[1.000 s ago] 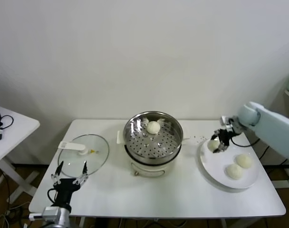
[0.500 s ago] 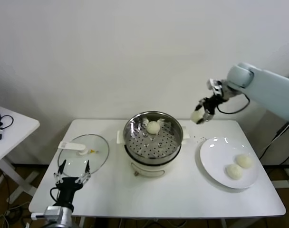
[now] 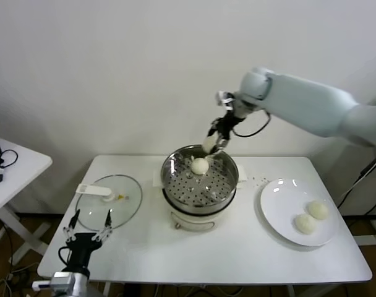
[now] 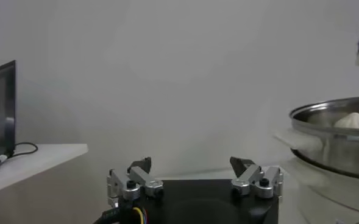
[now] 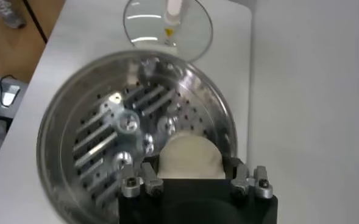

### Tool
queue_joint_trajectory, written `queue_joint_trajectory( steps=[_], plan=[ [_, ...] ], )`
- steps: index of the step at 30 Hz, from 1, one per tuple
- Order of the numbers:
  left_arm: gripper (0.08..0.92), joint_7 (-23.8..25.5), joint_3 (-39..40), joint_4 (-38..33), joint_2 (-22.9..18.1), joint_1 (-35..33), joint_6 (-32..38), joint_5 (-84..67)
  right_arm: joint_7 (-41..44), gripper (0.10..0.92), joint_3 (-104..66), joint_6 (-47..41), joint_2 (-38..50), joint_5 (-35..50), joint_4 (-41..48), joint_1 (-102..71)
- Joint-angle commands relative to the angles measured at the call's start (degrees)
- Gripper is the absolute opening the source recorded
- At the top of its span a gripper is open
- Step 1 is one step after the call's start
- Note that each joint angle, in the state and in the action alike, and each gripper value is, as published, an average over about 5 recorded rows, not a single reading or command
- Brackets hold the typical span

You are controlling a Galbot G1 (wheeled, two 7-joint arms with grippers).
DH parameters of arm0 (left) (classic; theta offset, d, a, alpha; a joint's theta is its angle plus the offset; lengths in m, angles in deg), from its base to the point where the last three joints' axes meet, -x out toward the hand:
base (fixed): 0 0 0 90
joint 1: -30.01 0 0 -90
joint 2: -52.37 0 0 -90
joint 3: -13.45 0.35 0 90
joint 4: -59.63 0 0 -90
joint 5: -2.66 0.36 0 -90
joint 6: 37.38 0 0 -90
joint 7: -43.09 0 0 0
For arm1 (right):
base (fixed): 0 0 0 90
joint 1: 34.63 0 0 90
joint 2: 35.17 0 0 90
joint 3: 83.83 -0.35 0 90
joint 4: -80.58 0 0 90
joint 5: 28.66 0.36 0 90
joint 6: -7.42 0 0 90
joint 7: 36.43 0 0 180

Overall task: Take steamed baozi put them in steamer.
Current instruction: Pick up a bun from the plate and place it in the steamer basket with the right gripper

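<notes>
Hovering at upper centre of the head view, your right hand (image 3: 213, 141) gripped a baozi (image 3: 209, 145) above the far rim of the steamer (image 3: 200, 180). One bun (image 3: 200, 165) already lay on the perforated tray directly below, so a drop there could have landed on it or clipped the rim and rolled onto the bench (image 3: 250, 247). Two more buns (image 3: 311, 217) waited on the white plate (image 3: 274, 210). Your left hand (image 3: 88, 234) hung spread near the glass lid (image 3: 107, 201), lower left.
</notes>
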Motion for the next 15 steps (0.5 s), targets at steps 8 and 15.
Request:
queue_joint_trajectory(
  steps=[8,15],
  plan=[
    [0.823,0.0,-0.2,0.2,0.1,0.1,0.0,-0.4,-1.1,0.679,-0.5,-1.1,-8.0,-2.0,1.7,-7.1],
    [0.823,0.0,-0.4,0.5,0.2,-0.2,0.1,-0.4,-1.2,0.678,-1.1,-0.8,-7.8,-4.9,3.0,-9.2]
  ],
)
